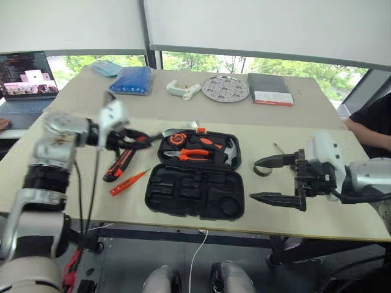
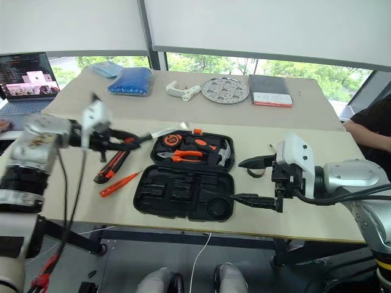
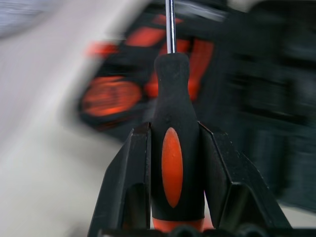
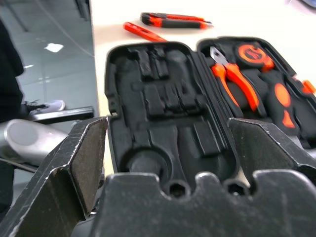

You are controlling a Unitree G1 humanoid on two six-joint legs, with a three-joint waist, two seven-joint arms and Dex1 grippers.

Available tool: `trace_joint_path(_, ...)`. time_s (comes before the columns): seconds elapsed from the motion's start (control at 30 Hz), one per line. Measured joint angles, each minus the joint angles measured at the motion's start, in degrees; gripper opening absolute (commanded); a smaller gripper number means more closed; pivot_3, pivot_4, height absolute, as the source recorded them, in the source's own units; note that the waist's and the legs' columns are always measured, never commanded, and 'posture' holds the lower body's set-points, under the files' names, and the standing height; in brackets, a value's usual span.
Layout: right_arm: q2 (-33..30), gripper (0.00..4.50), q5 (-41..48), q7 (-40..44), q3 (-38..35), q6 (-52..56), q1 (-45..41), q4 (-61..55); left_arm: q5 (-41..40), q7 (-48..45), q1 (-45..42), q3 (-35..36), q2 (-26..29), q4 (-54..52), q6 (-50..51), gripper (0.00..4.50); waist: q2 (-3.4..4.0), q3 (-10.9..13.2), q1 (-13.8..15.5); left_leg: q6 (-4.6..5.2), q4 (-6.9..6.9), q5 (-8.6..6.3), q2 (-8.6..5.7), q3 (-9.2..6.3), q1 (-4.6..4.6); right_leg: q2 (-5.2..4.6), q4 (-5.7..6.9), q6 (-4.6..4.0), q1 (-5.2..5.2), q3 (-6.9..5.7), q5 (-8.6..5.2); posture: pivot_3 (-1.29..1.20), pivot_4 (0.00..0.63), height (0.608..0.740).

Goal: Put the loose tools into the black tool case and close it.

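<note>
**Ana:** Screwdriver [image 3: 172,163] sat clamped by its orange-and-black handle between the left gripper's [image 1: 125,139] fingers, shaft pointing toward the black tool case [image 1: 194,183], which lay open on the table [image 1: 293,207] between the two arms. How should that step have been done?

**Ben:** Slowly, I judged. The shaft had to line up with one of the long moulded slots in the empty near half, go in low and nearly flat, and only then be let go. A tilted drop could have left it riding on the ribs and stopped the lid from closing.

**Ana:** And the right gripper [image 1: 280,180]?

**Ben:** Jaws spread wide, holding nothing, hovering just beside the case's right edge. It could have steadied the shell.

**Ana:** What couldn't you make out?

**Ben:** Which slot fitted this driver; the recesses were black on black. The left wrist view's background was smeared, and the tip was cut off by the top edge of the frame. Beside the case lay the utility knife [image 1: 120,165] and the slim orange tester [image 1: 128,182].
</note>
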Motion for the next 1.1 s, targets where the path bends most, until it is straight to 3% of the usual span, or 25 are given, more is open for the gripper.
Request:
trace_joint_path(0.3,0.2,4.50,0.2,-5.6,-2.7,0.6,4.5,-3.7,7.8,-4.2,-4.7,-6.2,-7.1,12.8,-14.7,0.90,-0.02,0.0,-0.3,0.11,0.15,-0.05,0.03,-0.18,-0.06,-0.06,0.01,0.00,0.05,0.02,0.00,0.00,0.150,0.718)
trace_joint_path(0.7,0.4,4.50,0.7,-8.2,-2.6,0.8,4.2,-4.4,13.1,-0.4,-7.4,-6.9,-11.2,21.6,-20.8,0.90,-0.02,0.0,0.4,0.60,0.62,-0.33,0.00,-0.35,-0.38,-0.14,-0.01,0.14,0.06,-0.01,0.07,0.00,0.150,0.718)
trace_joint_path(0.77,0.5,4.50,0.7,-8.2,-2.6,0.8,4.1,-4.4,13.1,-0.5,-7.4,-6.7,-11.5,21.8,-20.6,1.91,-0.02,0.0,0.4,0.63,0.64,-0.35,-0.01,-0.35,-0.39,-0.18,-0.01,0.18,0.07,-0.01,0.08,0.00,0.150,0.718)
trace_joint_path(0.8,0.5,4.50,0.7,-8.2,-2.6,0.8,4.1,-4.4,13.0,-0.8,-7.4,-6.7,-11.6,21.8,-20.4,2.11,-0.02,0.0,0.4,0.64,0.64,-0.35,-0.02,-0.35,-0.39,-0.18,-0.01,0.18,0.07,-0.01,0.08,0.00,0.150,0.718)
trace_joint_path(1.0,1.0,4.50,0.8,-8.0,-2.5,0.8,4.1,-4.4,10.4,-3.7,-7.8,-4.4,-11.9,20.1,-15.5,4.35,-0.02,0.0,0.5,0.65,0.69,-0.36,-0.02,-0.36,-0.41,-0.19,-0.01,0.21,0.09,-0.02,0.09,0.00,0.150,0.718)
trace_joint_path(1.1,1.3,4.50,0.8,-7.9,-2.3,0.8,4.1,-4.4,9.6,-4.0,-8.2,-3.1,-12.0,18.2,-13.2,4.20,-0.02,0.0,0.4,0.65,0.69,-0.36,-0.02,-0.37,-0.41,-0.17,-0.01,0.21,0.09,-0.01,0.09,0.00,0.150,0.718)
